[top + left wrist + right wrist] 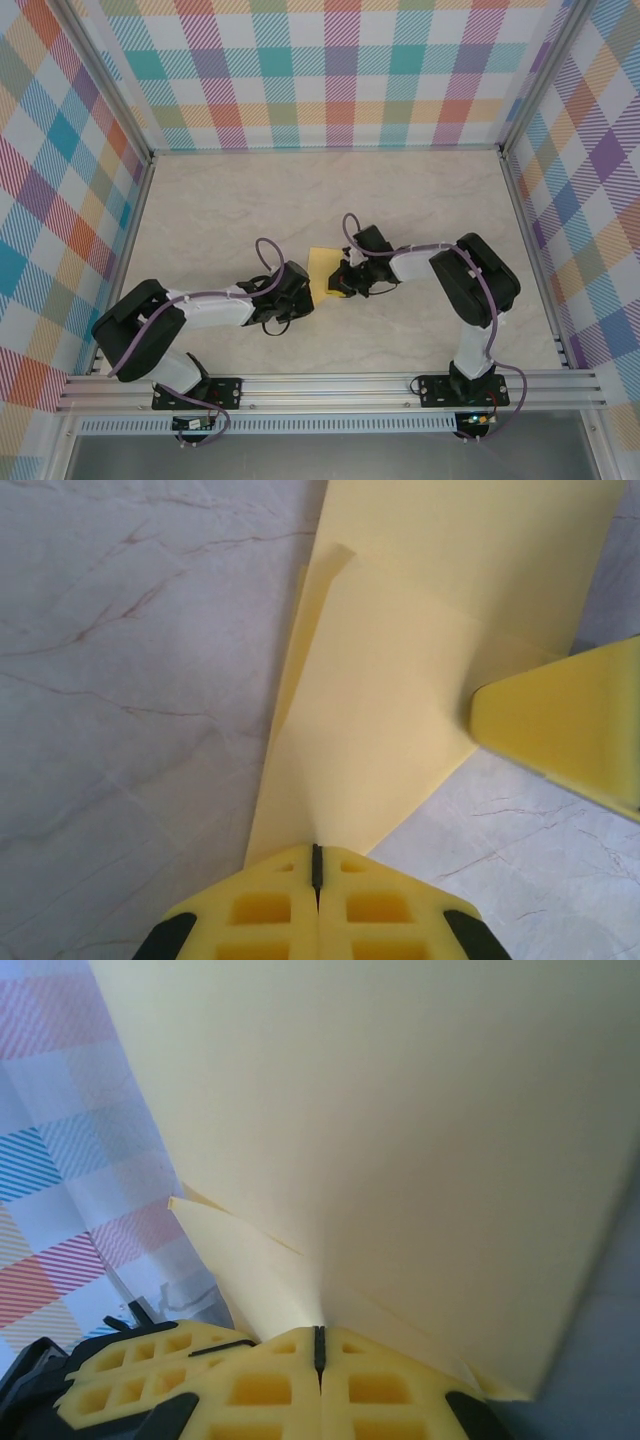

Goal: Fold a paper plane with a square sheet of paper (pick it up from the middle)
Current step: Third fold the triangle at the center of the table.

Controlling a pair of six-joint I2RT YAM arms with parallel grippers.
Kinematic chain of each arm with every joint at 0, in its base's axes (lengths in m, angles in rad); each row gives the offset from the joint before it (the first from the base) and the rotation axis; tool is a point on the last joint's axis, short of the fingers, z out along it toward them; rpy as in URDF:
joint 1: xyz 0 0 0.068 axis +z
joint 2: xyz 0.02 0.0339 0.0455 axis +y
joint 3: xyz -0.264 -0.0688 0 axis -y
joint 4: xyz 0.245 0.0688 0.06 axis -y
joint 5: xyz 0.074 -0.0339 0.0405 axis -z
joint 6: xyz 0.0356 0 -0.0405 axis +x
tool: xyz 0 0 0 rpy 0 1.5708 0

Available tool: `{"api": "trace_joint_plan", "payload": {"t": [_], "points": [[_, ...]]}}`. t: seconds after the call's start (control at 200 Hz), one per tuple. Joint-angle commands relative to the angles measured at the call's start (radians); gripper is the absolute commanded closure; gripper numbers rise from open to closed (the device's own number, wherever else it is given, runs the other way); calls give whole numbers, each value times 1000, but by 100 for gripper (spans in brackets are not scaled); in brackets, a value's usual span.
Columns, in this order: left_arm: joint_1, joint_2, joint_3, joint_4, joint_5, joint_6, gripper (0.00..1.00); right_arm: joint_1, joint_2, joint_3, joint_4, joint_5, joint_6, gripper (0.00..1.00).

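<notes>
Square sheet of paper (322, 270), already partly layered, is held between the arms over the middle of the table (220, 210). Left gripper (317, 858) and right gripper (320, 1332) each pinch an edge, jaws pressed together. Good creasing likely needs even tension and aligned layers (one corner splays slightly).

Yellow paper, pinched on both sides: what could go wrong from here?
Tearing: the left gripper and right gripper are both shut on the thin yellow paper, so diverging moves may rip it. Crooked crease: in the left wrist view its folded layers splay unevenly; pressing could set that.
</notes>
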Motion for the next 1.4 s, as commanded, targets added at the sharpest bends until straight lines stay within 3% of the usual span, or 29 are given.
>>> {"api": "trace_joint_plan", "payload": {"t": [0.0, 0.21, 0.565, 0.835, 1.395], "points": [[-4, -1, -49, -164, -45, 21, 100, -73, 23, -27, -49, 107, -54, 100], [-3, -4, -53, -149, -38, 21, 100, -132, -4, -62, -9, 116, -63, 99], [-5, 6, -46, -129, -21, 32, 100, -110, -152, -17, -20, 56, -70, 95], [-5, 15, -31, -119, -10, 39, 100, 12, -55, 37, 4, 35, -34, 96], [-4, -64, -77, -180, 32, 59, 97, 18, 70, 54, -136, 84, -55, 100]]}}
